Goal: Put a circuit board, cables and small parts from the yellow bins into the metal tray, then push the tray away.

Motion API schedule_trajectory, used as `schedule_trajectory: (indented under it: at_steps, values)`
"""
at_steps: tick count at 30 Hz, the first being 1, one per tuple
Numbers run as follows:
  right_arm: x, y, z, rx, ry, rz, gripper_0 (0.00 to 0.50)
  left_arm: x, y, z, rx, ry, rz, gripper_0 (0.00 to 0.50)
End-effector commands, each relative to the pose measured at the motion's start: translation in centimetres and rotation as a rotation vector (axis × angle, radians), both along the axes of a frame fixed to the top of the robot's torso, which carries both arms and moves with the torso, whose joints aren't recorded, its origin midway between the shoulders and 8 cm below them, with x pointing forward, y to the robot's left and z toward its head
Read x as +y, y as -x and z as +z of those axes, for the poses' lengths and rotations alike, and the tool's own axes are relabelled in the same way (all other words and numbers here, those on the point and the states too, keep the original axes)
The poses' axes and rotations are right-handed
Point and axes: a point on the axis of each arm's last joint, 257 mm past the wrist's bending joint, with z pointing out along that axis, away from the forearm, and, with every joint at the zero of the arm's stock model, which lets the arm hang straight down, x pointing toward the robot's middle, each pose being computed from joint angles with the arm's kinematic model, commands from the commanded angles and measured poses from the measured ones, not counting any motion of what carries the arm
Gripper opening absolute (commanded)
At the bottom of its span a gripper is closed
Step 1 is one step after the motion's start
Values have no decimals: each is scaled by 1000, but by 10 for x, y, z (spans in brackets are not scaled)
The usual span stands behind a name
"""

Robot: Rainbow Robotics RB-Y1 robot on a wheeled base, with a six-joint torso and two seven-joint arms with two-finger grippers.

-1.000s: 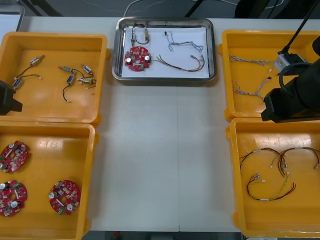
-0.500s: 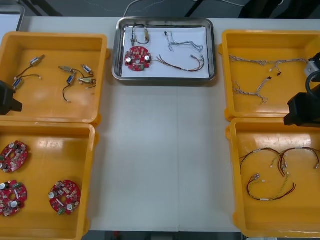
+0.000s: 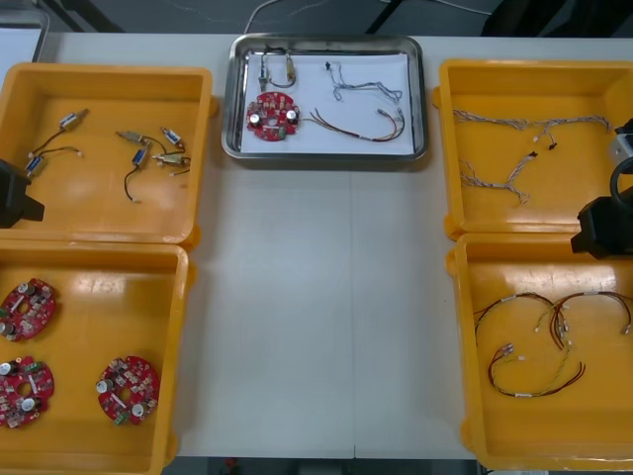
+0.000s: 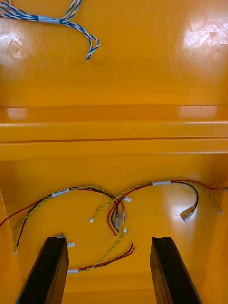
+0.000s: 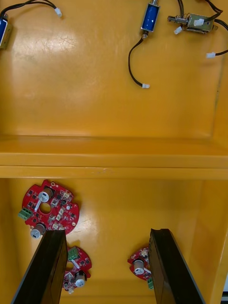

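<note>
The metal tray (image 3: 326, 154) sits at the table's far middle, white inside. In it lie a red circuit board (image 3: 272, 116), a small metal part (image 3: 275, 67), a blue and white cable (image 3: 361, 87) and a red and yellow cable (image 3: 368, 127). My right gripper (image 4: 109, 243) is open and holds nothing, above red and yellow cables (image 4: 114, 209) in the near right bin. Its arm (image 3: 603, 223) shows at the right edge. My left gripper (image 5: 108, 235) is open too, over circuit boards (image 5: 50, 209), with its arm (image 3: 15, 198) parked at the left edge.
Two yellow bins stand at each side. The far left bin (image 3: 109, 233) holds small metal parts, the near left bin (image 3: 183, 297) three boards. The far right bin (image 3: 450, 148) holds blue and white cables, the near right bin (image 3: 470, 346) red and yellow ones.
My right arm has drawn back to the right, from over the right bins to the view's right edge. The left arm and the tray's contents have not moved.
</note>
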Motion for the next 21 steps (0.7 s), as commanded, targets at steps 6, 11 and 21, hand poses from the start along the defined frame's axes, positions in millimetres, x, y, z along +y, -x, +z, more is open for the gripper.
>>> schedule_trajectory:
  at_steps: [6, 11, 21]
  values:
    - [-7, -6, -8, -30, -33, -18, 500, 4, 4, 0, 0, 8, 72, 500]
    - [-2, -6, -11, -30, -42, -4, 500, 4, 4, 0, 0, 8, 72, 500]
    - [2, -6, -15, -25, -45, 15, 500, 4, 4, 0, 0, 8, 72, 500]
